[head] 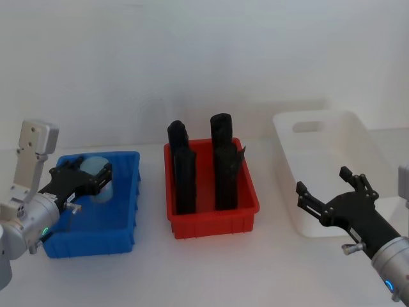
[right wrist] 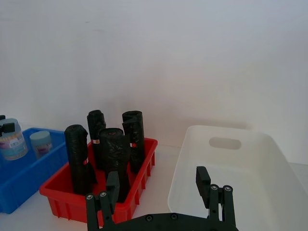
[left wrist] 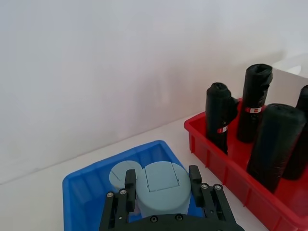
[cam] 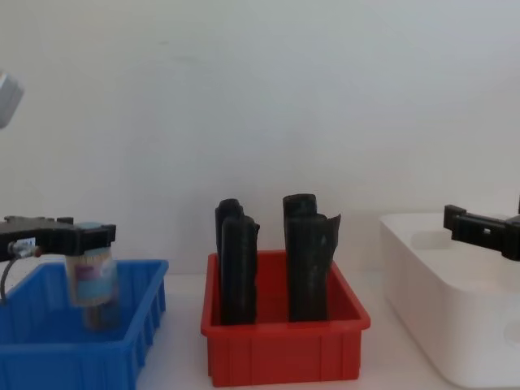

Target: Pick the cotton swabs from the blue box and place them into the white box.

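My left gripper (head: 94, 178) is shut on a cotton swab tub (head: 97, 167), clear with a pale blue lid, holding it over the blue box (head: 96, 242). From the side the tub (cam: 91, 275) hangs with its top above the blue box's rim (cam: 73, 357). In the left wrist view the held tub (left wrist: 161, 188) sits between the fingers (left wrist: 194, 176), and a second tub (left wrist: 123, 174) stands in the blue box (left wrist: 77, 192) behind it. My right gripper (head: 323, 181) is open and empty by the near left corner of the white box (head: 319, 120).
A red bin (head: 211, 225) with several tall black rolls (head: 184, 173) stands between the blue box and the white box. Bare white table lies in front of all three. A plain white wall is close behind.
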You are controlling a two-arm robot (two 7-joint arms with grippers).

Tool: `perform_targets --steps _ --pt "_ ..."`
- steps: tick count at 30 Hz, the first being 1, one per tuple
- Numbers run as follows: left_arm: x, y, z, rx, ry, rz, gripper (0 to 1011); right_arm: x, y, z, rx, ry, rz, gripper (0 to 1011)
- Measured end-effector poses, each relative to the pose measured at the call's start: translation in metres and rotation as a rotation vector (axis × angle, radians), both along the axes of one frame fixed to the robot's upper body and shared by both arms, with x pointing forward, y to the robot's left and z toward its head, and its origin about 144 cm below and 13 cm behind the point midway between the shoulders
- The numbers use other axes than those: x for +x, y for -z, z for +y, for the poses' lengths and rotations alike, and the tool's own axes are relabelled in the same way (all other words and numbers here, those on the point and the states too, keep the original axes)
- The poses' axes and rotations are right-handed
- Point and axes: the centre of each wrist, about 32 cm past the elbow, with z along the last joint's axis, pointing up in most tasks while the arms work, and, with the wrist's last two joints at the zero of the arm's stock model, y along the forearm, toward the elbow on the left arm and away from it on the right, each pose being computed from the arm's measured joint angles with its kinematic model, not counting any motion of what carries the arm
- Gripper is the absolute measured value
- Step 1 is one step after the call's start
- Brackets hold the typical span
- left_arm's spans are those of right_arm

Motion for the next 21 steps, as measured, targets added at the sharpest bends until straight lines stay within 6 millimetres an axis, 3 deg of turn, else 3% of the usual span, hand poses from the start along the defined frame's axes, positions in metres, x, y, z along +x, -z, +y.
perform_targets --steps 21 --pt "-0.008 -0.066 -0.01 0.037 0.265 0.0 669 0.0 0.0 0.0 0.0 0.0 0.0 1002"
